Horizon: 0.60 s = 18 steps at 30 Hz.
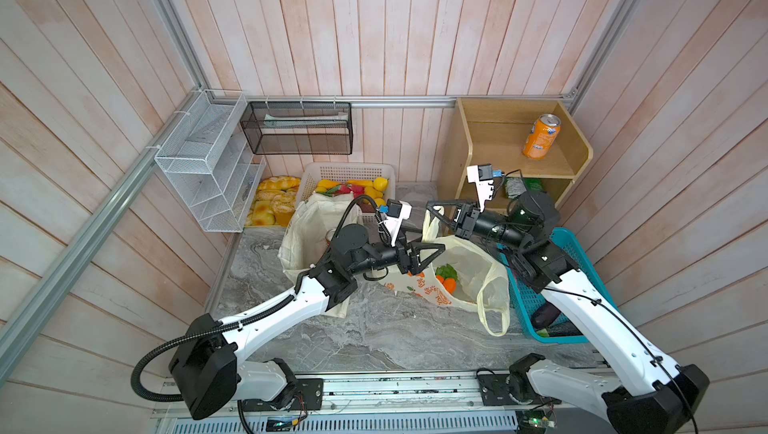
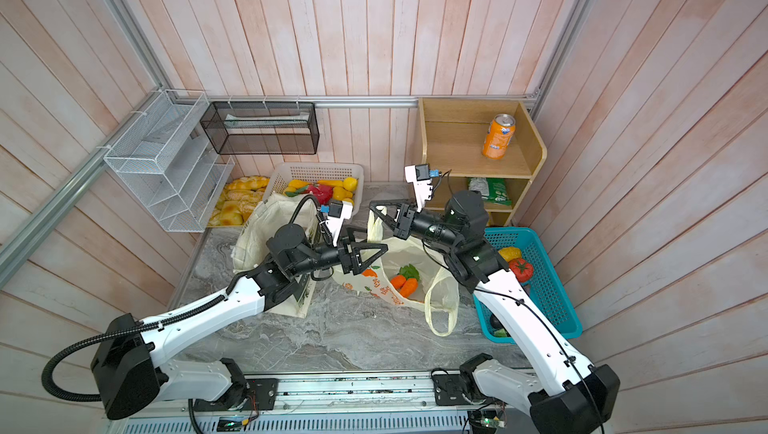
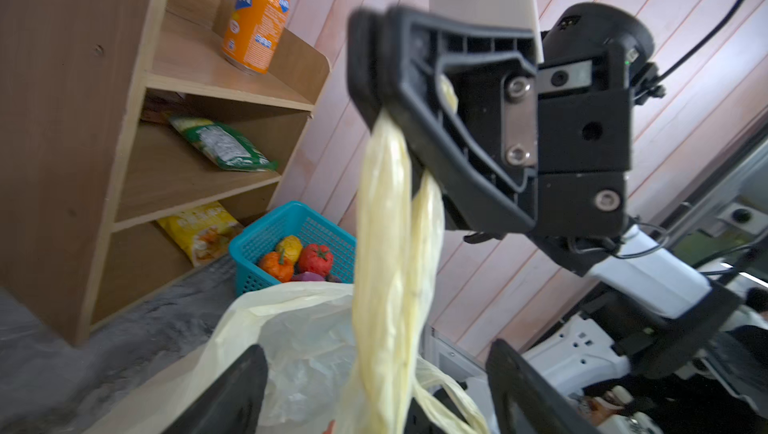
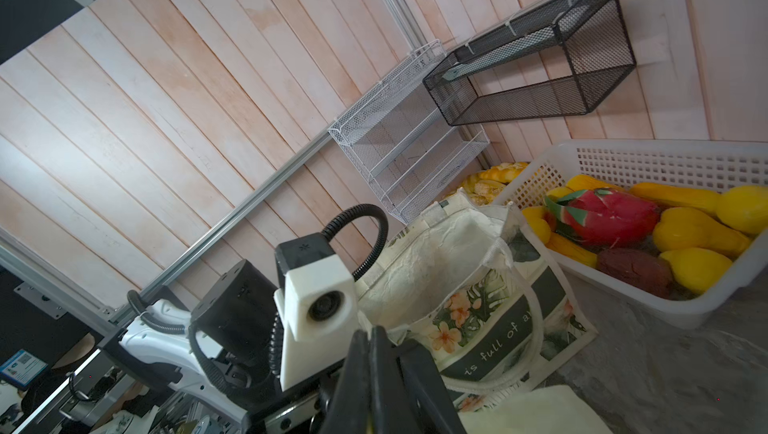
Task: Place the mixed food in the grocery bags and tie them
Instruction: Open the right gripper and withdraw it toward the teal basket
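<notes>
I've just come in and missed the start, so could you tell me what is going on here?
The robot is bagging groceries. The right jaws are shut on one loop handle of the plastic bag and hold it up. The left jaws stand open by the same handle, gripping nothing. Toy carrots lie inside the bag, and its other handle lies slack on the table. The cloth tote stands alongside. Nothing is tied yet.

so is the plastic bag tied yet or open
Open, not tied: the plastic bag gapes, carrots visible inside; right gripper pinches one handle, other handle lies loose.
</notes>
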Each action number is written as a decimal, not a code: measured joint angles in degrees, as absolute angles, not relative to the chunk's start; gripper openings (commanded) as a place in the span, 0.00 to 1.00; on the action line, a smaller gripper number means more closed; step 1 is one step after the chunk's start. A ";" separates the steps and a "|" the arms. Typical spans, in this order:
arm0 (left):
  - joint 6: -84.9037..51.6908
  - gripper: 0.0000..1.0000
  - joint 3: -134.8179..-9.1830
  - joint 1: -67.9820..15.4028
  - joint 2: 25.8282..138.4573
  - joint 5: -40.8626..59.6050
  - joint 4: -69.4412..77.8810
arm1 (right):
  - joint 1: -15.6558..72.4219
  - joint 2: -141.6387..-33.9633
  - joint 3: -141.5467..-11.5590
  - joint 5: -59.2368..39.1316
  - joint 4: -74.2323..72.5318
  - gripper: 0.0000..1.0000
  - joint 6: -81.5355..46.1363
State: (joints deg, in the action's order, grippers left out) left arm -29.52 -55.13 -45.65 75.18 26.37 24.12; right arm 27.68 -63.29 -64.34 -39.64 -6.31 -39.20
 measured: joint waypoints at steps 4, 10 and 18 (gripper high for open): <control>-24.25 0.92 -55.18 -45.87 72.05 19.75 20.36 | 27.68 -61.43 -63.35 -37.06 -3.75 0.00 -39.22; -16.38 0.88 -58.50 -47.62 73.28 15.68 14.13 | 27.68 -61.17 -63.09 -35.79 -2.15 0.00 -39.24; -9.87 0.51 -61.91 -50.94 77.60 14.04 11.49 | 27.68 -61.19 -63.09 -35.38 -1.67 0.00 -39.35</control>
